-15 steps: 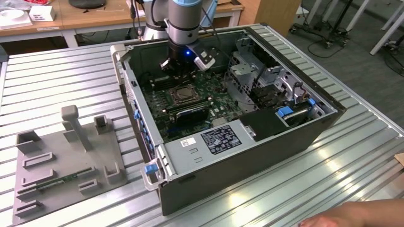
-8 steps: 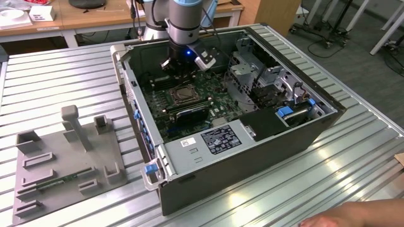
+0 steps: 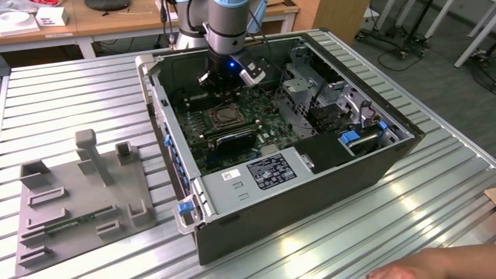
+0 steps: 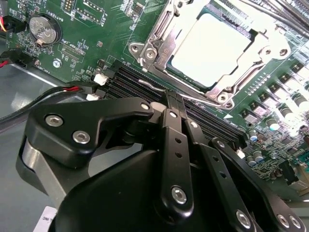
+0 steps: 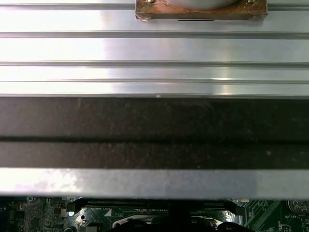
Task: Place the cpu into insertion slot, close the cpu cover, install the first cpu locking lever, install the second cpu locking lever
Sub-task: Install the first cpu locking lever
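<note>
The cpu point(image 4: 210, 48) lies flat in the insertion slot point(image 3: 226, 116) on the green motherboard; its silvery top shows bright through the cut-out. The cpu cover point(image 4: 159, 43), a silvery frame, lies down over it. A thin metal lever rod point(image 4: 149, 83) runs along the socket's edge beside the black memory slots point(image 4: 212, 126). My gripper point(image 4: 169, 99) hovers just above those slots, its black fingers together with nothing seen between them, tips close to the lever rod. In the exterior view the gripper point(image 3: 220, 81) hangs inside the open case, just behind the socket.
The open computer case point(image 3: 364, 168) stands on a slatted metal table point(image 5: 154, 48); its wall point(image 5: 154, 130) is close to the wrist. A drive cage point(image 3: 317, 99) is at the exterior view's right. A grey fixture tray point(image 3: 78, 203) lies left. A person's hand point(image 3: 434, 264) is at the lower right.
</note>
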Controlling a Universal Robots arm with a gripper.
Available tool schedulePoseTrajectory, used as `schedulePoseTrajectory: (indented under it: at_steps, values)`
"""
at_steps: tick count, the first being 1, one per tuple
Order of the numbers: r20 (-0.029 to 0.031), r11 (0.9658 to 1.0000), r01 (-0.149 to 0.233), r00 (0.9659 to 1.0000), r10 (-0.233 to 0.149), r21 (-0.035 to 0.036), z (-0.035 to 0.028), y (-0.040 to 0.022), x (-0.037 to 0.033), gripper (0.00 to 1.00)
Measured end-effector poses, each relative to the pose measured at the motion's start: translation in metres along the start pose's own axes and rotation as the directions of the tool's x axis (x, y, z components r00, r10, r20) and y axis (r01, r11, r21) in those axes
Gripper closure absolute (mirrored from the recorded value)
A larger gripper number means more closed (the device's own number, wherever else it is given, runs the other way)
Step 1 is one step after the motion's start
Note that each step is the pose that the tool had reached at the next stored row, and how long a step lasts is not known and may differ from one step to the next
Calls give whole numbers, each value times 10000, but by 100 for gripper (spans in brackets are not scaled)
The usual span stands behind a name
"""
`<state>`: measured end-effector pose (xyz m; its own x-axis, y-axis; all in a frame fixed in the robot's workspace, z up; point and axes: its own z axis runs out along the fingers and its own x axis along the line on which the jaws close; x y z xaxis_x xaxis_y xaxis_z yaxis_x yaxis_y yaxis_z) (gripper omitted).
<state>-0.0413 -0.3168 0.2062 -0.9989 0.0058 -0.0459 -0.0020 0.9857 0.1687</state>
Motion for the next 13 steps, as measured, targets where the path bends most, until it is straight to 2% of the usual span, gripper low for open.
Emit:
schedulePoseTrajectory:
  at_steps: [13]
  values:
    - [0,10000,0,10000,0,-1,2,0,-26,90]
